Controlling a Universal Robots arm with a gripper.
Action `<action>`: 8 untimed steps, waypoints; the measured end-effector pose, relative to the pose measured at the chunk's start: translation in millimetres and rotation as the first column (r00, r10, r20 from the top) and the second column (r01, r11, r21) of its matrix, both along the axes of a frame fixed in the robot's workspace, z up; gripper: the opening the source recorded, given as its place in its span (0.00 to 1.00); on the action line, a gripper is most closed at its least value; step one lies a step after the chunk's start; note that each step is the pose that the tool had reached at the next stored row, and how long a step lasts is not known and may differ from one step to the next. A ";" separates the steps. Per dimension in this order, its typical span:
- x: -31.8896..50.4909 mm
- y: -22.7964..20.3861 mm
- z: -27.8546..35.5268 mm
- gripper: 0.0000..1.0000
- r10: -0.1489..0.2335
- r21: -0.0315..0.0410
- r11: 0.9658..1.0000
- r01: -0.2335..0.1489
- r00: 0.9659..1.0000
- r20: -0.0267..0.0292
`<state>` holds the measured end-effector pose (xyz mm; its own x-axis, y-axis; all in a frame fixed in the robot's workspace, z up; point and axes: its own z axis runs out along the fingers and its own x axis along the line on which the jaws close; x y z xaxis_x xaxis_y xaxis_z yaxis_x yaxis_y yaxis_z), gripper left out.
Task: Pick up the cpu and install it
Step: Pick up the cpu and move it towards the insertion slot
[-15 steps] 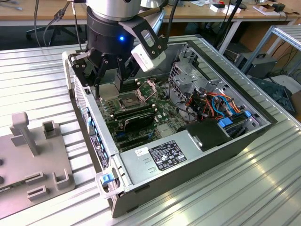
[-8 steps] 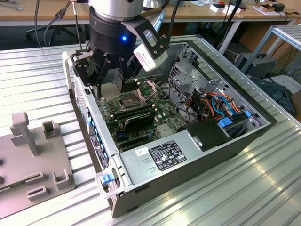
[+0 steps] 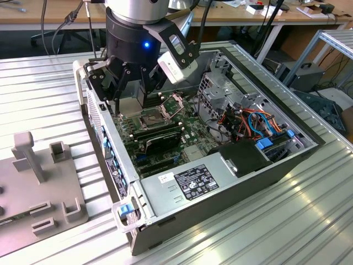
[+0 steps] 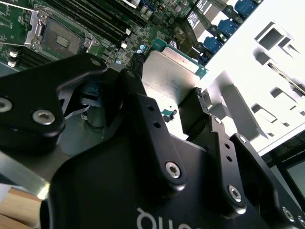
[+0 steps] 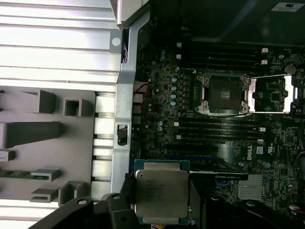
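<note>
**Above the open case, the gripper clamps the cpu, apart from its socket**

On a ribbed metal table [image 3: 276, 232] the case [image 3: 237, 207] lies on its side with the cover off and the board [image 3: 185, 127] facing up. Behind the table stand wooden desks [image 3: 55, 14] with cords hanging beneath them. A grey fixture [image 3: 38, 182] with upright posts and slots rests on the table at the exterior view's left, just beside the case.

The gripper [image 3: 134, 95] hangs inside the case over the far part of the board, close to the case wall at the exterior view's left. Its fingers [image 4: 147, 124] are closed on the cpu [image 5: 159, 193] and pinch it by two opposite edges; the metal lid shows in both wrist views. The cpu is held off the board and apart from the socket [image 5: 224, 93]. The socket stands open, with its load plate [image 5: 269, 95] swung back and memory slots along two sides.

The case walls rise on every side of the board. A drive cage [image 3: 215, 83] and a tangle of orange and blue cables [image 3: 256, 121] crowd the side at the exterior view's right. The power supply [image 3: 187, 185] closes the near end. The socket lies uncovered just in front of the gripper. Bare ribbed table runs wide in front of the case, and also beyond the fixture at the exterior view's left
</note>
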<state>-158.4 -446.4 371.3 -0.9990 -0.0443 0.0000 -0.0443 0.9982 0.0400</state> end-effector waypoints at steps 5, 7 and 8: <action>1.1 0.0 0.0 0.55 0.000 0.000 1.000 0.000 1.000 0.000; 2.4 0.0 0.0 0.55 0.000 0.000 1.000 0.000 1.000 0.000; 3.6 0.0 0.0 0.55 0.000 0.000 1.000 0.000 1.000 0.000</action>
<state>-154.8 -446.4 371.2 -0.9990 -0.0444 0.0000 -0.0444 0.9982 0.0400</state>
